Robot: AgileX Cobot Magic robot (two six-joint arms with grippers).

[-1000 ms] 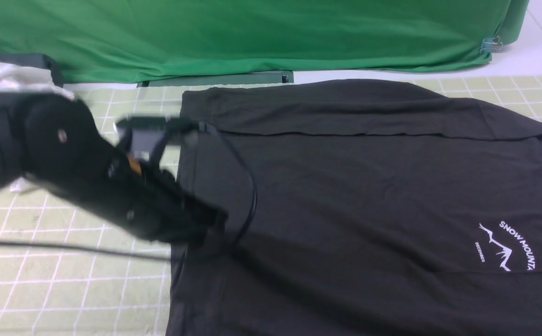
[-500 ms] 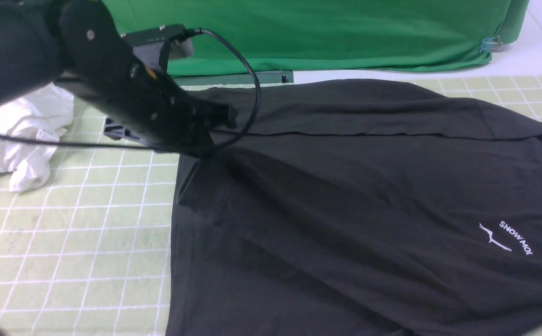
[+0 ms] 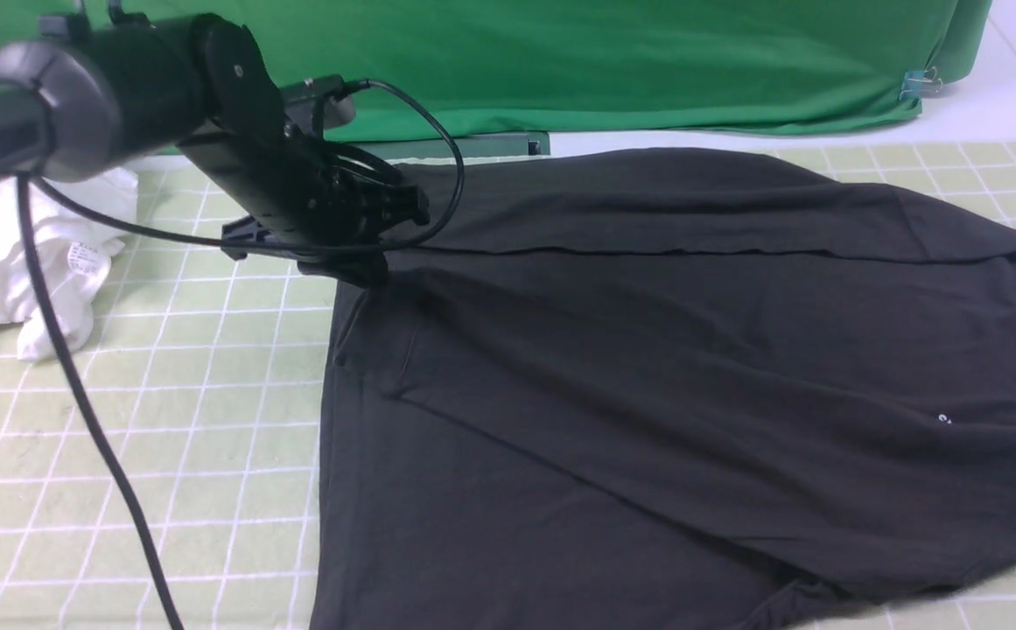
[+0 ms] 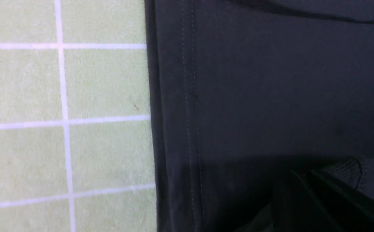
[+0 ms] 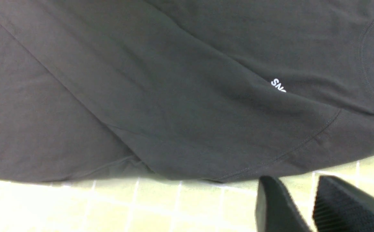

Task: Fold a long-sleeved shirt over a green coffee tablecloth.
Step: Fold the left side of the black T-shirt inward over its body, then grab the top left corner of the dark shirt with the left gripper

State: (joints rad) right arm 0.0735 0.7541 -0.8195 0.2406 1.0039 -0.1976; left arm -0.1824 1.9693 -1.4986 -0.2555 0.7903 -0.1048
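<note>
The long-sleeved shirt (image 3: 648, 350), dark charcoal, lies spread over the green coffee tablecloth (image 3: 166, 420). My left gripper (image 3: 366, 267) is shut on the shirt's near sleeve at the far-left hem corner. That sleeve runs as a diagonal band from the lower right to the gripper and covers most of the chest print. In the left wrist view the ribbed cuff (image 4: 351, 170) sits beside the dark closed jaws of the left gripper (image 4: 302, 175), over the shirt (image 4: 254, 80) and the tablecloth (image 4: 103, 83). My right gripper (image 5: 294, 183) is open and empty above bare tablecloth (image 5: 174, 206), just off the shirt's (image 5: 141, 80) edge.
A crumpled white garment (image 3: 35, 254) lies at the far left on the tablecloth. A plain deep green backdrop (image 3: 560, 61) hangs along the far edge. The left arm's black cable (image 3: 87, 411) trails down over the cloth at the left.
My left gripper has come down and moved toward the far-left hem corner, dragging the sleeve across the shirt's front. The white print has been almost fully covered. The right jaws have parted slightly.
</note>
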